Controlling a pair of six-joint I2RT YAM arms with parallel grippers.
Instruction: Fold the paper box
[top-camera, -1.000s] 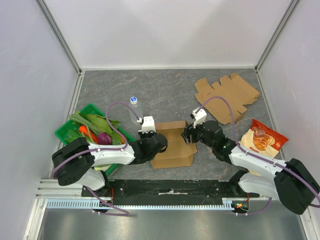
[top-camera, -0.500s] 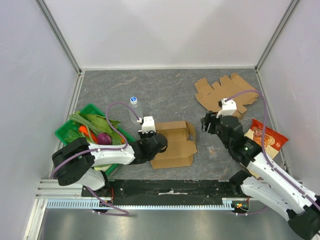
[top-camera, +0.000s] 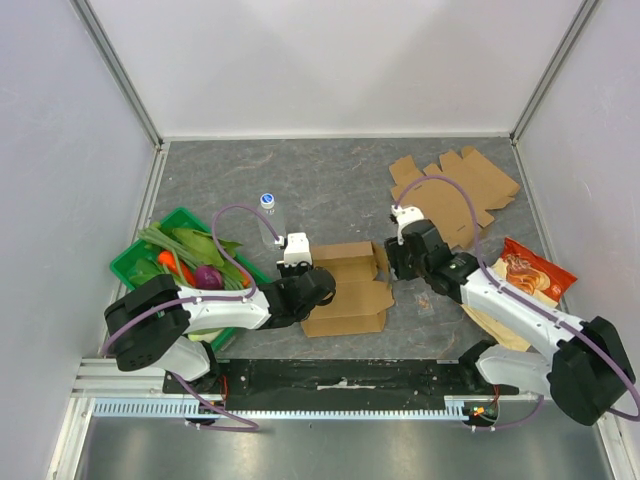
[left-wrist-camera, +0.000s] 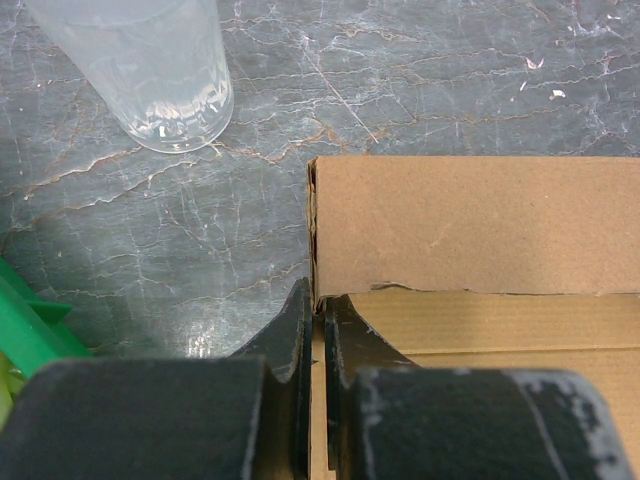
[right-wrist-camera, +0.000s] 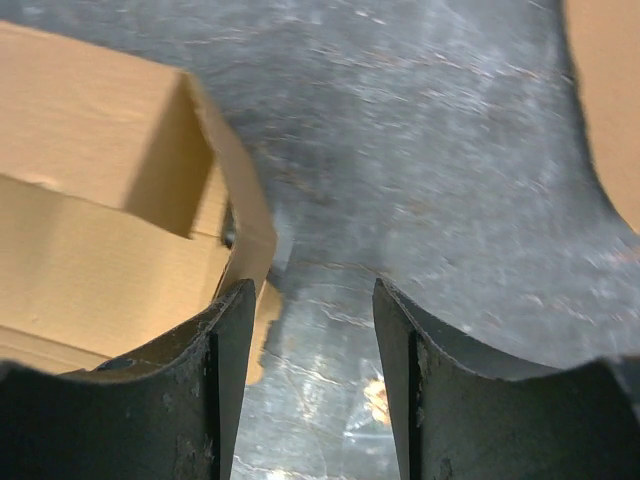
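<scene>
The paper box (top-camera: 350, 290) is a brown cardboard piece, partly folded, lying at the table's middle front. My left gripper (top-camera: 318, 285) is shut on the box's left wall; in the left wrist view the jaws (left-wrist-camera: 318, 318) pinch the thin cardboard edge, with the box floor and back wall (left-wrist-camera: 470, 220) beyond. My right gripper (top-camera: 392, 262) stands open just right of the box's raised right flap (right-wrist-camera: 245, 220). Mostly grey table shows between its fingers (right-wrist-camera: 312, 290); the left finger is close beside the flap.
A flat unfolded cardboard sheet (top-camera: 455, 192) lies at the back right. A snack bag (top-camera: 525, 277) lies to the right under my right arm. A green tray (top-camera: 130, 262) of vegetables sits at the left, with a clear bottle (top-camera: 268, 215) (left-wrist-camera: 150, 70) behind the box's left corner.
The right arm swung out to the right, away from the box, then came back to its right flap, jaws a little narrower. The left arm and its grip have not moved.
</scene>
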